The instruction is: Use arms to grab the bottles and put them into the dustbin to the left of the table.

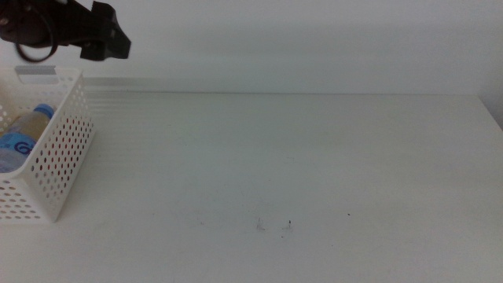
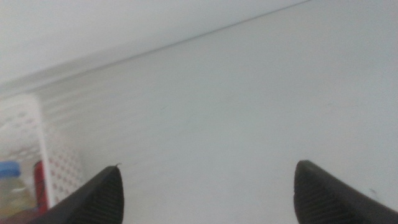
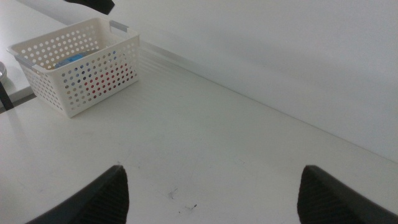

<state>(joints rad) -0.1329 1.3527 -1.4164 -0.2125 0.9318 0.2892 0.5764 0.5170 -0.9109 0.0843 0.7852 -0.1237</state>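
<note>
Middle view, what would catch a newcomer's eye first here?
The white perforated dustbin at the table's left edge stands out, with a blue-capped water bottle lying inside. Above it hangs the dark left hand, open and holding nothing. Beyond that, the broad white tabletop shows only a few dark specks.

A plain white wall (image 1: 314, 39) fills the background, faintly shaded along its base.

White table (image 1: 314, 157) (speckled) bears dustbin (image 1: 59, 149).
</note>
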